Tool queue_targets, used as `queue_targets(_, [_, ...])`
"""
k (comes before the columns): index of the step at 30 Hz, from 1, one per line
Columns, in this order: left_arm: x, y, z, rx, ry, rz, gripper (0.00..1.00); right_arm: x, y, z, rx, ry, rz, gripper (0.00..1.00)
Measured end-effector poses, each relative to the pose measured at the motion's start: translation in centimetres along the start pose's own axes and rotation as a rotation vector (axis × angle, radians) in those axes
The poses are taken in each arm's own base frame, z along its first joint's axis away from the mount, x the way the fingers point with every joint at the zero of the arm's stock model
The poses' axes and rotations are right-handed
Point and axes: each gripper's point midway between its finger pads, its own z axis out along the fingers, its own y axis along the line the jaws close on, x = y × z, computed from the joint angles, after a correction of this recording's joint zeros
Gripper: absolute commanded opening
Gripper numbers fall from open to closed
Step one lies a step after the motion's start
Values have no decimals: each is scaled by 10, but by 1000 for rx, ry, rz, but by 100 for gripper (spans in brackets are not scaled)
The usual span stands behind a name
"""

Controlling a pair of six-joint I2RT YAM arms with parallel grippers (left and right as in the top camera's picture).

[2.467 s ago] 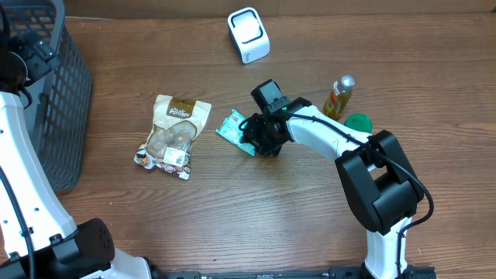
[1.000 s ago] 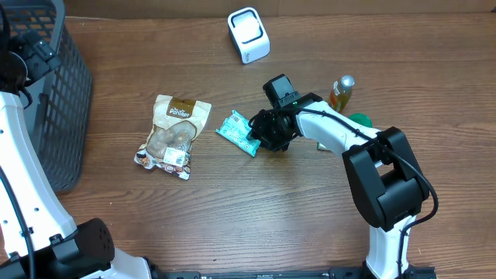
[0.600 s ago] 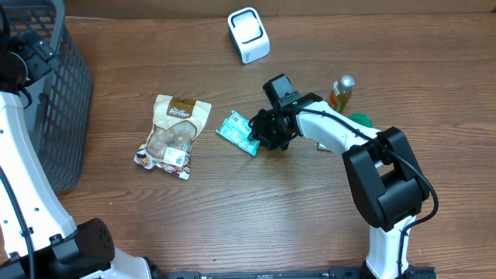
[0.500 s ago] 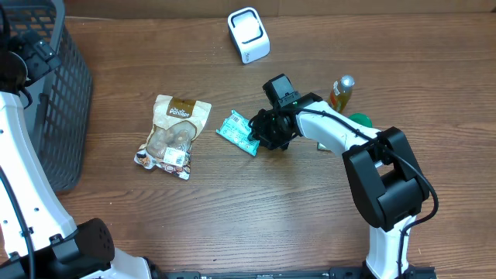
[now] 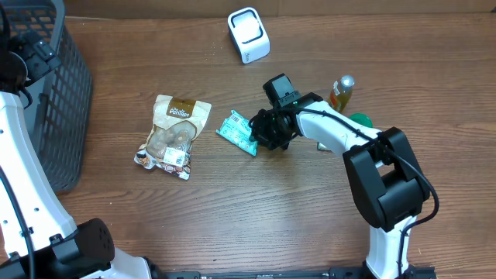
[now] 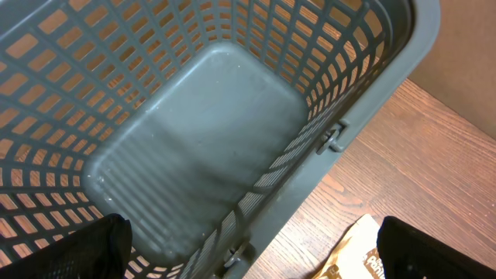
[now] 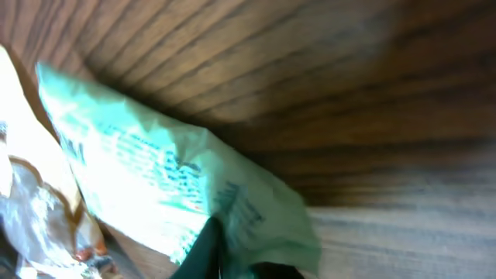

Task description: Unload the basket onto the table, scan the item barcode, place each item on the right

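Green packet (image 5: 237,132) is lying flat near the middle of the table (image 5: 256,209). The right fingers (image 5: 260,135), which were standing partly apart a second ago, are now clenching thin on its 3 o'clock edge. The wrist view is showing a crumpled corner of the packet (image 7: 155,186) drawn in against a dark fingertip. That is reading as a fresh grasp, so lifting looks like the next step. The scanner (image 5: 249,34) is waiting at 12 o'clock with bare wood between. A snack bag (image 5: 174,133) is lying near at 9 o'clock. A bottle (image 5: 339,96) and a green lid (image 5: 358,122) are crowding the arm at 3 o'clock. The left fingers (image 6: 434,248) are hanging spread wide, released, over the basket (image 6: 201,155) at the table's far 9 o'clock edge.
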Motion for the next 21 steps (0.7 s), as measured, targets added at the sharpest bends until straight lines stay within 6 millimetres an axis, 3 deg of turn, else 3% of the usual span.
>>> queue_targets(21, [0, 0, 0, 0, 0, 0, 100, 2, 1, -1, -6, 9, -80, 4])
